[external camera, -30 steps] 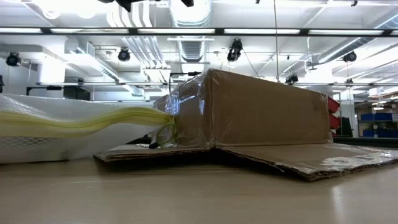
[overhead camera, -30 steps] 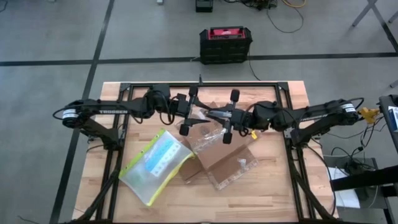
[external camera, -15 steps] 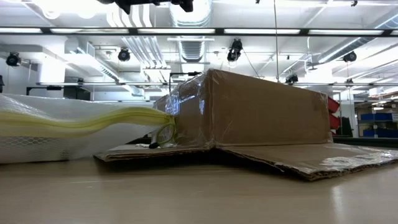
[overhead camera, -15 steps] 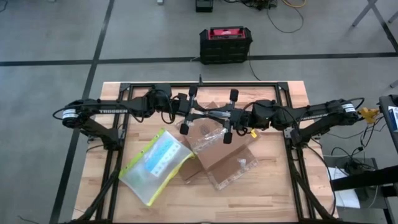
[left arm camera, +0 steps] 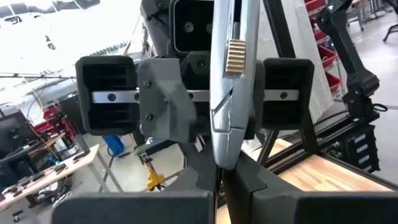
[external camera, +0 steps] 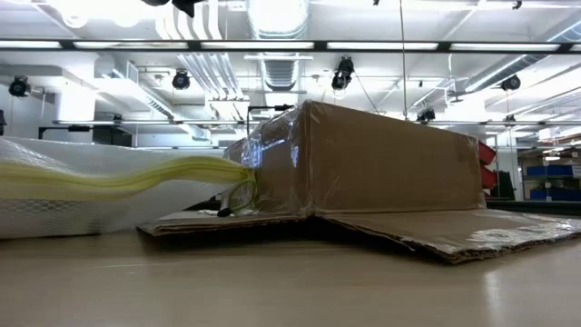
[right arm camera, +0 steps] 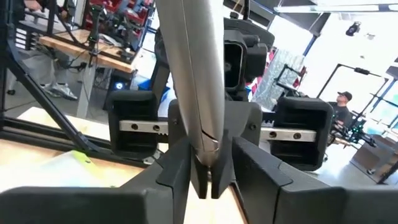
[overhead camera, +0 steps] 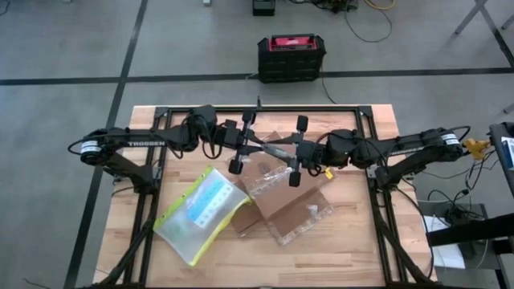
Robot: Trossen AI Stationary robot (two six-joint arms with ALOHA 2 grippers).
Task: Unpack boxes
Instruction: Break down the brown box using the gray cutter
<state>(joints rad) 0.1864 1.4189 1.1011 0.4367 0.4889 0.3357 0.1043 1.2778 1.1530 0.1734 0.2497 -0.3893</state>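
Both arms reached level toward table centre, meeting above the carton point(overhead camera: 285, 201). Left gripper point(overhead camera: 255, 144) was clamped on a grey utility knife point(left arm camera: 231, 74); a second before its fingers stood wide. Right gripper point(overhead camera: 277, 149) pinched the same knife narrowly. One carton, one clear pouch point(overhead camera: 199, 213), two grippers; carton lay mid-table, touching the pouch.

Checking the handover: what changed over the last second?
The left gripper closed on the silver tool that the right gripper also pinches, above the table. Cardboard carton and clear plastic pouch did not move.
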